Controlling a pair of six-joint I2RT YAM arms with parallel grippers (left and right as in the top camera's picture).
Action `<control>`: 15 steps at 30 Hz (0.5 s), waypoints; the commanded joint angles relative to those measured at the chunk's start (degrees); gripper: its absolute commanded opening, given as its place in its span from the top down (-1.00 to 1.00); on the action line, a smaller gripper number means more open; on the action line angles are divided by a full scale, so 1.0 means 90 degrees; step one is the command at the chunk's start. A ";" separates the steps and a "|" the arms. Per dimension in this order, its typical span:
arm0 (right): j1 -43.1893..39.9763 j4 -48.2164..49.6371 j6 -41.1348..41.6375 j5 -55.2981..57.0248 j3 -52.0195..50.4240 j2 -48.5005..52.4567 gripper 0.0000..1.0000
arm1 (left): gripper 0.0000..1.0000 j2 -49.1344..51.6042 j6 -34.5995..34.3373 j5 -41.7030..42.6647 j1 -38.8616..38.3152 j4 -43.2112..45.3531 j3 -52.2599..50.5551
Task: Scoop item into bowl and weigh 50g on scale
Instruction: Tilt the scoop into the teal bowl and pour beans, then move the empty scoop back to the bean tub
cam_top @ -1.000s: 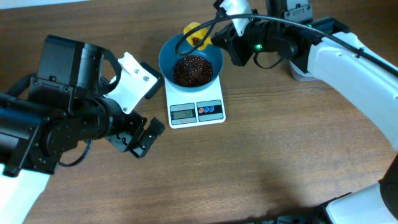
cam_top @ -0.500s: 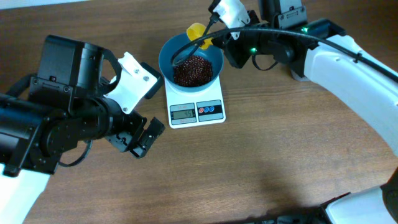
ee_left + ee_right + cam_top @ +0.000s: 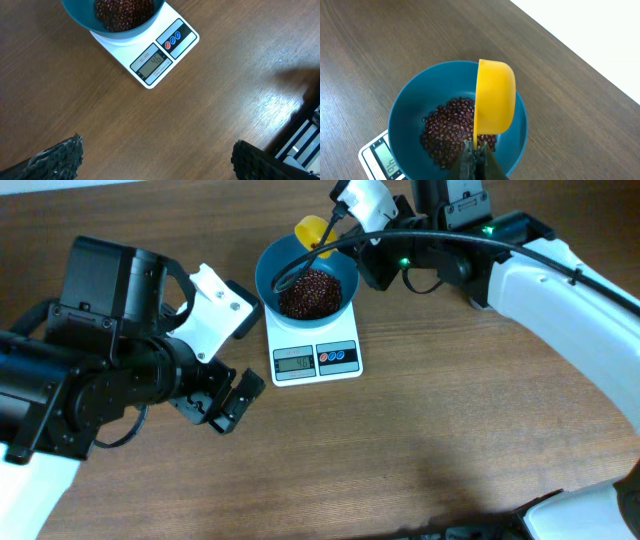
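Beans [image 3: 308, 292], dark red-brown: one heap inside the teal bowl [image 3: 268, 268], which sits on the white scale [image 3: 316, 361] on the table [image 3: 450, 410].
Weighing partly done. The display [image 3: 152, 61], in the left wrist view, appears to read 46, so by my reckoning a small top-up remains before 50. Right end effector [image 3: 477, 159] pinches the handle of a yellow scoop [image 3: 495, 97], tipped on its side over the bowl's far rim; its hollow faces away, contents not visible. Left end effector [image 3: 232, 402] spread wide, holding nothing, over bare table near the scale, not touching it.
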 commanded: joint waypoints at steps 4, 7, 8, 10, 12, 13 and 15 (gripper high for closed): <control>0.0143 0.0124 -0.0046 0.0216 0.0063 -0.0291 0.92 | -0.98 -0.0085 0.0100 0.0090 -0.0022 0.0010 0.0112; 0.0153 -0.0046 -0.0049 0.0464 0.0061 -0.0274 0.92 | -0.98 -0.0085 0.0100 0.0090 -0.0022 0.0010 0.0112; 0.0160 -0.0049 -0.0049 0.0532 0.0061 -0.0277 0.92 | -0.98 -0.0085 0.0100 0.0092 -0.0022 0.0010 0.0112; 0.0192 0.0027 -0.0070 0.0554 0.0061 -0.0301 0.92 | -0.98 -0.0085 0.0100 0.0090 -0.0022 0.0010 0.0112; 0.0202 0.0083 -0.0070 0.0554 0.0061 -0.0304 0.92 | -0.98 -0.0085 0.0100 0.0092 -0.0022 0.0010 0.0112; 0.0199 0.0085 -0.0070 0.0554 0.0061 -0.0304 0.92 | -0.98 -0.0085 0.0100 0.0090 -0.0022 0.0010 0.0112; 0.0202 0.0087 -0.0070 0.0554 0.0061 -0.0304 0.92 | -0.98 -0.0085 0.0100 0.0090 -0.0022 0.0010 0.0112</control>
